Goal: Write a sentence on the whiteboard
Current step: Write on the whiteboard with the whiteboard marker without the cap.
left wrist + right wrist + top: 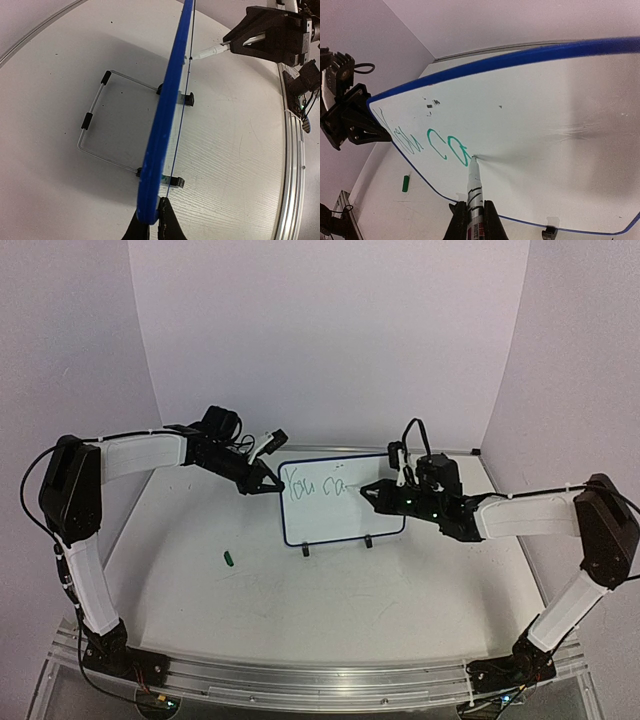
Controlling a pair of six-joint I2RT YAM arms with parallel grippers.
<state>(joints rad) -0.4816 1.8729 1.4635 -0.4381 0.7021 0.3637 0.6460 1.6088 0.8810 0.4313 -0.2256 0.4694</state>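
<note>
The whiteboard (pixel 350 515) stands upright in the middle of the table (pixel 400 590), its green sentence (pixel 445 145) so far reading "You ca" at the upper left. The right gripper (pixel 472 225) is closed around a white marker (pixel 474 190), whose tip touches the board just after the "a". The left gripper (pixel 152 222) pinches the board's left edge. A green cap (pixel 229 559) lies on the table off the board's front left

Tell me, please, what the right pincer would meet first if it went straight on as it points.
The whiteboard, most likely: the marker in the right pincer touches its face beside the green writing, straight ahead.
</note>
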